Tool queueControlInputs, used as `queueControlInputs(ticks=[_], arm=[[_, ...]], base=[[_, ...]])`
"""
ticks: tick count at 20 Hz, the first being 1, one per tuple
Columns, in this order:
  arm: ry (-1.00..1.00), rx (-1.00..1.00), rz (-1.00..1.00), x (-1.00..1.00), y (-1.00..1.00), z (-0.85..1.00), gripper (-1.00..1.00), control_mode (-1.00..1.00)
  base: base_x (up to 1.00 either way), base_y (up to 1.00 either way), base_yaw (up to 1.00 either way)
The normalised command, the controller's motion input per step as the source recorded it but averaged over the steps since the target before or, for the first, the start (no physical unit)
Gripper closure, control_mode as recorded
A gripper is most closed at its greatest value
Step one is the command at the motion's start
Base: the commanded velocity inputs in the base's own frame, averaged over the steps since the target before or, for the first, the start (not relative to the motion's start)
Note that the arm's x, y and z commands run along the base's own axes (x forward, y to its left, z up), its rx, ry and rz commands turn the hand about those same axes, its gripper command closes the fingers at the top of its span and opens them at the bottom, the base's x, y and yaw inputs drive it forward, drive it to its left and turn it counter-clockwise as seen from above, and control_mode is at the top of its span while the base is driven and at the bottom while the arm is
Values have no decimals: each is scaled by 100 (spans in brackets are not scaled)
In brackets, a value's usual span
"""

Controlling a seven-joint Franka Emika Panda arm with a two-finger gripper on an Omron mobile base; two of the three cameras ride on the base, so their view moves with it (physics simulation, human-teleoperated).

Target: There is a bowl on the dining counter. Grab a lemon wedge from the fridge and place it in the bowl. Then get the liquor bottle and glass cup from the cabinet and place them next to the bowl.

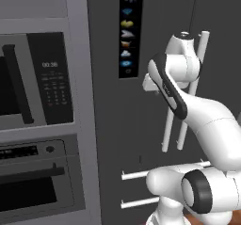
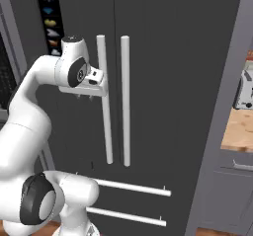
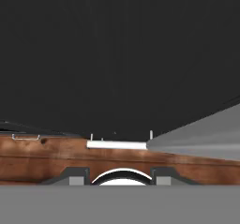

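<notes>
Fridge (image 2: 173, 82): dark grey, doors shut, standing directly ahead of the fingers (image 2: 84, 98). The fingers are hanging just beside the left of two upright white bar handles (image 2: 105, 99), pointing downward; whether they are released or clenched cannot be told. Two horizontal drawer handles (image 2: 131, 187) are lying below the fingers.

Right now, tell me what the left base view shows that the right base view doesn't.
Left base view alone: the built-in black microwave with keypad and the dark oven below it. Right base view alone: a tan wooden countertop beyond the fridge. Both: the tall dark grey fridge, doors closed, its long white bar handles, and the white gripper at the left one.
</notes>
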Motion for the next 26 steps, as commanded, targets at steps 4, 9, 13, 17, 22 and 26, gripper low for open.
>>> queueControlInputs(ticks=[4, 9, 13, 17, 22, 26], arm=[[0, 0, 0, -2, 0, 0, -100, 100], [0, 0, 0, 0, 0, 0, -100, 100], [0, 0, 0, 0, 0, 0, -100, 100], [0, 0, 0, 0, 0, 0, -100, 100], [0, 0, 0, 0, 0, 0, -100, 100], [0, 0, 0, 0, 0, 0, -100, 100]], base=[[-39, -9, -1], [-68, -41, -4], [-35, -54, -1], [-1, -39, -1], [-3, -34, 0], [-1, -2, 0]])
